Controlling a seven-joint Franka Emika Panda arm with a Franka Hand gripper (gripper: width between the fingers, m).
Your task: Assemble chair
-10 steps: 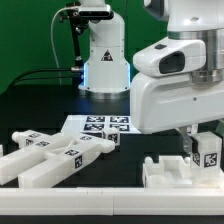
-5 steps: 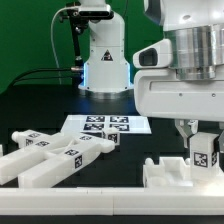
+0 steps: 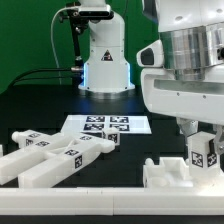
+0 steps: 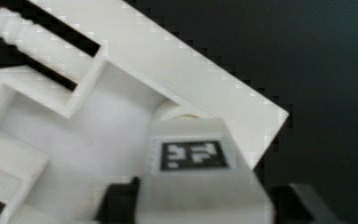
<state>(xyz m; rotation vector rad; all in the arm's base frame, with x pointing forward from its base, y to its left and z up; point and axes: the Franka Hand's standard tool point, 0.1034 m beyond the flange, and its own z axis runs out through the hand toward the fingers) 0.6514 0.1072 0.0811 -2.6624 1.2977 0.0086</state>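
My gripper (image 3: 203, 133) is at the exterior view's right, shut on a white chair part (image 3: 205, 153) with a black-and-white tag, held upright. It sits just above and against a white chair panel (image 3: 165, 172) lying on the table. In the wrist view the held part (image 4: 197, 150) fills the space between my two dark fingers (image 4: 124, 200), with the gripper (image 4: 208, 206) over a white framed panel (image 4: 60, 110) and a peg (image 4: 25, 38). A white tagged frame with two long legs lies at the exterior view's left.
The marker board (image 3: 105, 124) lies flat in the middle, in front of the white robot base (image 3: 105, 60). A white rail (image 3: 100, 200) runs along the front edge. The table is black, with a green backdrop behind.
The wrist has turned over the right-hand panel, and the held tagged part has shifted only slightly. The frame at the left has not moved.
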